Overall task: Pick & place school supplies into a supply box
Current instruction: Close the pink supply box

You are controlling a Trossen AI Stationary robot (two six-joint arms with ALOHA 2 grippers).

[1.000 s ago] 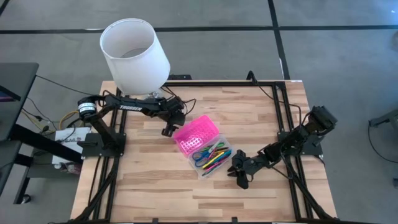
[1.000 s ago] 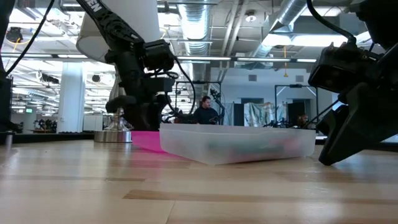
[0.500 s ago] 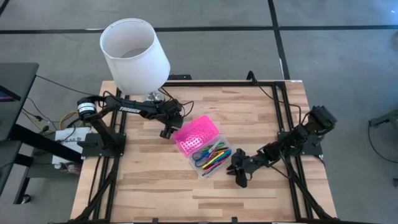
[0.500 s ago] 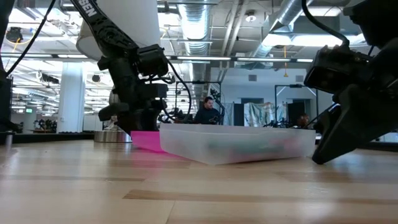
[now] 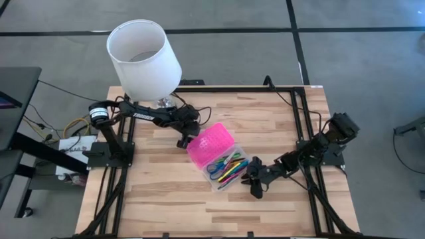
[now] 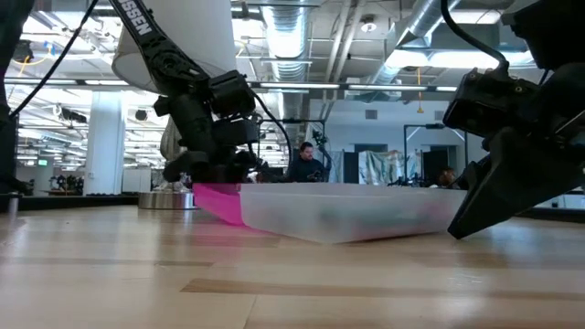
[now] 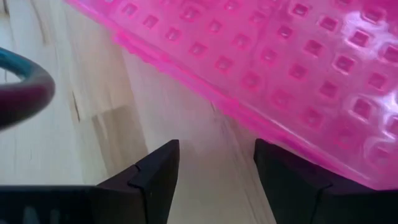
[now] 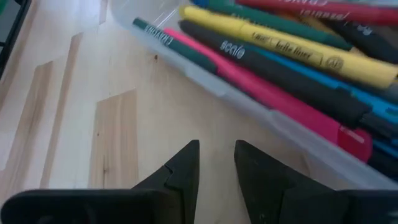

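Note:
The supply box lies open mid-table: its pink lid [image 5: 210, 142] is folded out toward the far left, and its clear base [image 5: 228, 170] holds the school supplies [image 8: 280, 68], coloured pens and blue-handled scissors [image 5: 214, 166]. My left gripper [image 5: 182, 141] is open, slanting down at the lid's free edge. My right gripper [image 5: 253, 188] stands by the base's near right corner, its fingers a little apart with nothing between them. My left gripper comes slanting down from the table's far left. One open fingertip [image 7: 289, 177] stands at the pink lid's free long edge [image 7: 249, 118], which sits a little off the table [image 6: 212, 194]. Nothing lies between the fingers. My right gripper is close to the clear base's wall [image 8: 249, 102]; I cannot tell whether it touches.
A white lampshade [image 5: 143, 56] on a metal foot [image 6: 169, 197] stands at the table's far left corner, just behind my left arm. Bare wood lies along the near edge [image 5: 199, 212]. A person [image 6: 303, 164] sits in the room beyond.
My left gripper has sunk and tipped further down, closing in on the pink lid from the far left. The lid's free edge now stands a little higher off the table than before; the clear base has shifted a little to the right.

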